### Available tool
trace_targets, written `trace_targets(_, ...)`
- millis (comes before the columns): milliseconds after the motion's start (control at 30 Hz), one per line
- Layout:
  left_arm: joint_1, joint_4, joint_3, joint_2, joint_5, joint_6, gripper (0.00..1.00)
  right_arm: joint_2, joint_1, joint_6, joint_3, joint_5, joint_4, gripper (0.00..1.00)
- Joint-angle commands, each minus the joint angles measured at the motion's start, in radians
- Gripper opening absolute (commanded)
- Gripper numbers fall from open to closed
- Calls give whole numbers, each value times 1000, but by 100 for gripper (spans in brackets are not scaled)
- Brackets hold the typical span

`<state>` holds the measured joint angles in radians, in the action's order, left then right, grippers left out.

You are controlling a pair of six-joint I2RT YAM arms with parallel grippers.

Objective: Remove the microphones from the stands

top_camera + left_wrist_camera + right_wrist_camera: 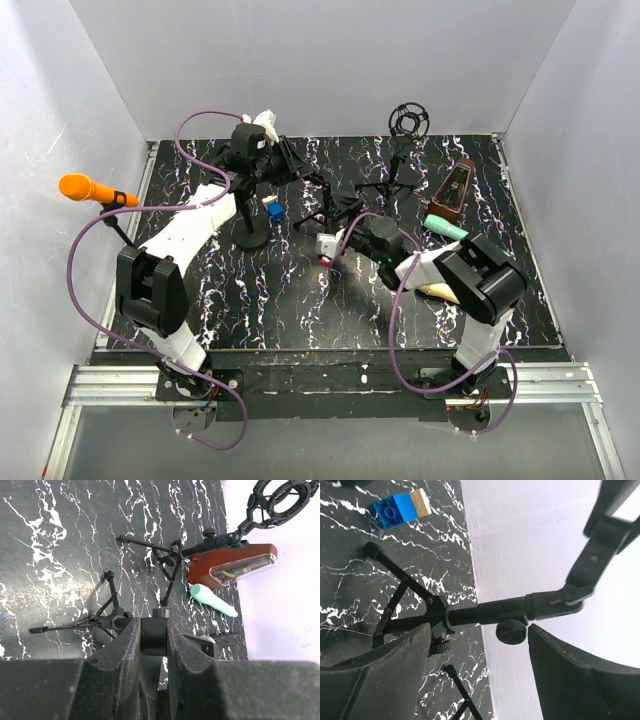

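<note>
The orange microphone (85, 188) sits in the clip at the end of a boom arm, far left of the stand (250, 237), out past the left edge of the table (300, 300) and close to the wall. The stand's round base rests on the marbled tabletop. The left gripper (154, 636) has its fingers pinched tight on a black part at the top of the small tripod.

Just right of the base lies a blue block (275, 210). Further right is the small tripod (330, 212), and beyond it a second tripod (395, 185) carrying a ring-shaped shock mount (408, 120). A brown metronome (456, 193) and a mint-green stick (445, 228) lie farthest right of the base. The right gripper (479, 630) hangs by the small tripod with its fingers spread wide, holding nothing; the tripod's pole crosses in front of the gap.

Only the top view catches the microphone. The left wrist view alone shows the pinch on the small tripod, and the right wrist view alone shows the wide gap.
</note>
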<state>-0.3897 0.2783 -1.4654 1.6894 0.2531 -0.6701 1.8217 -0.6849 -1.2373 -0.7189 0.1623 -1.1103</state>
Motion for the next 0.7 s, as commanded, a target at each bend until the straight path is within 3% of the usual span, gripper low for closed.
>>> trace_targets(0,9,70,28,-28,-23,17,0,-151,-15,5,21,62,-4,85)
trace_targets(100,9,70,30,-33,-26,18,0,-309,-5,183,-20,36,294,88)
trace_targets(200,9,67,34,-39,-26,20,0,-415,53,518,-199,93,785,88)
trace_targets(300,14,61,39,-40,-25,15,0,-359,126,840,-458,218,1270,88)
trace_targets(433,20,61,43,-37,-20,3,0,-161,205,1187,-771,337,1675,89)
trace_targets(533,25,58,47,-33,-17,-3,0,-85,255,1277,-832,541,1724,83)
trace_targets(667,28,59,40,-28,-15,-5,0,-56,257,1282,-849,576,1707,74)
